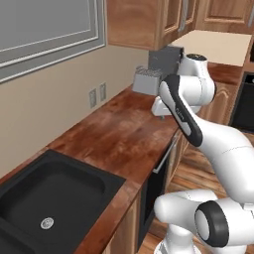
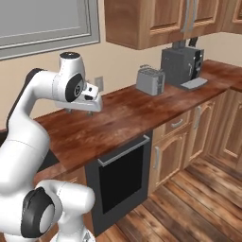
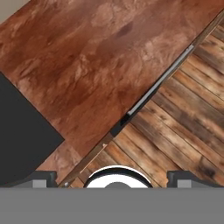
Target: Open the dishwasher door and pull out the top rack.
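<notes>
No readable writing or brand marks anywhere. Arm folded high above the wooden surface point(image 2: 118, 120), elbow raised at left of the right base view, end effector point(image 2: 79, 112) pointing down over the surface at upper left of centre, fingers spread wide and released, grasping nothing. Dishwasher door point(image 2: 120, 182) shut, standing black under the surface edge at lower centre, silver bar handle point(image 2: 124, 150) along its top. Black sink point(image 1: 49, 191) at lower left in the left base view. Toaster point(image 2: 150, 80) and coffee machine point(image 2: 182, 66) far along the surface at upper right. Open wooden floor point(image 2: 189, 198) in front of the door.
</notes>
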Controlling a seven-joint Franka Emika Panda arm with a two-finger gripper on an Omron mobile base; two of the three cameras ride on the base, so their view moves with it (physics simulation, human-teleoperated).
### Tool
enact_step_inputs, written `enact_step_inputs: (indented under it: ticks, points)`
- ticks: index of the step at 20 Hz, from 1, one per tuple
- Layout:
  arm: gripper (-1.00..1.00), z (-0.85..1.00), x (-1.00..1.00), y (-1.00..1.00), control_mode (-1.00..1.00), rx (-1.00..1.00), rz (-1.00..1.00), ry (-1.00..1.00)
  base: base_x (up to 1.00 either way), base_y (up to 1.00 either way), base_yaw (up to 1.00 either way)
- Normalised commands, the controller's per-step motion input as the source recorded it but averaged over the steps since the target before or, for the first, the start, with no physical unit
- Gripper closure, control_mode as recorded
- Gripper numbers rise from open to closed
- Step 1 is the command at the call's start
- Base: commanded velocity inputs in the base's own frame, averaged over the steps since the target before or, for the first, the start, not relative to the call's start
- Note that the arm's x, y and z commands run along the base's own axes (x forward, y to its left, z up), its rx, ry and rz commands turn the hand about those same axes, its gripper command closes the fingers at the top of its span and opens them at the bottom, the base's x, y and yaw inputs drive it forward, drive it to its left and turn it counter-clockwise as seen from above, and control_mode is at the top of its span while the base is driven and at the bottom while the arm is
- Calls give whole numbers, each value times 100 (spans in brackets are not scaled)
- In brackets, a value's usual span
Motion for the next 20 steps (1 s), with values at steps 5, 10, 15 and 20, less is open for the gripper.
enact_step_inputs:
  ticks: [5, 10, 15, 20]
  points:
    - [-100, 0, 0, 0, 100, 0, 0, 0, 40, 39, -8]
    - [-100, 0, 0, 0, 100, 0, 0, 0, 28, 44, -7]
    - [-100, -27, 1, -20, -100, 19, -3, 2, 1, 9, -1]
    - [-100, -77, 15, -100, -100, 39, -5, 0, 0, 0, 0]
